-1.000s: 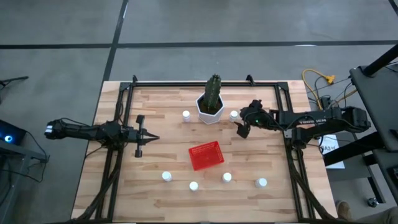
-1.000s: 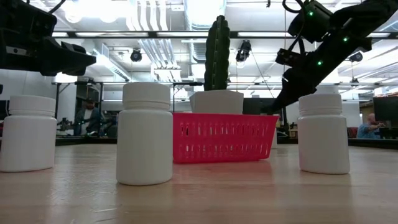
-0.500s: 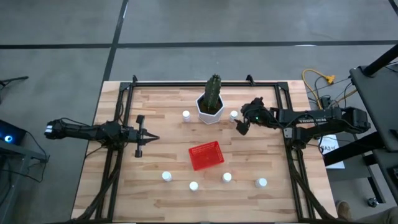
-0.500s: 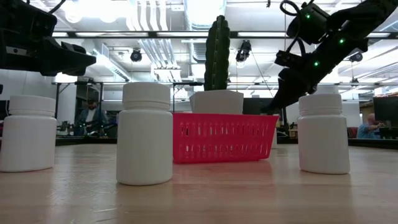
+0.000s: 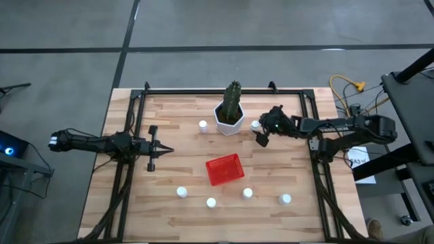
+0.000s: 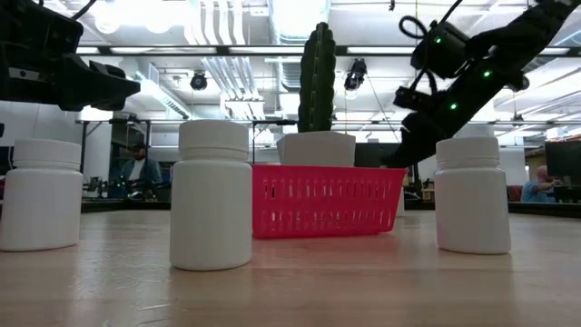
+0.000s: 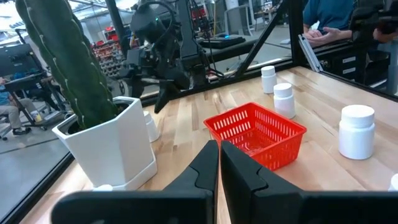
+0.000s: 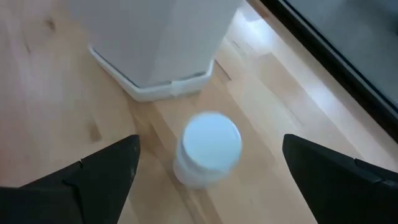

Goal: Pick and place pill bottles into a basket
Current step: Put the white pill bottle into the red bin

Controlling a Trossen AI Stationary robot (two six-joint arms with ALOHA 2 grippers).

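Observation:
Six white pill bottles stand upright on the wooden table: two far ones beside the cactus pot (image 5: 203, 125) (image 5: 255, 125) and several near the front edge (image 5: 182, 192) (image 5: 211, 202) (image 5: 247, 193) (image 5: 285, 199). The red basket (image 5: 224, 169) sits mid-table. My right gripper (image 5: 260, 138) is open, just over the bottle to the right of the pot. In the right wrist view this bottle (image 8: 208, 148) stands between my right gripper's (image 8: 210, 144) spread fingers, untouched. My left gripper (image 5: 163, 150) is shut and empty at the table's left, also in its wrist view (image 7: 219, 167).
A white hexagonal pot with a green cactus (image 5: 230, 112) stands at the far middle, close to the left of the bottle under my right gripper. A black frame (image 5: 135, 102) runs round the table. Bare wood (image 5: 183, 159) lies between my left gripper and the basket.
My right gripper has moved a little toward the table's left and far edge, closer to the bottle beside the cactus pot. The bottles and the basket have stayed where they were.

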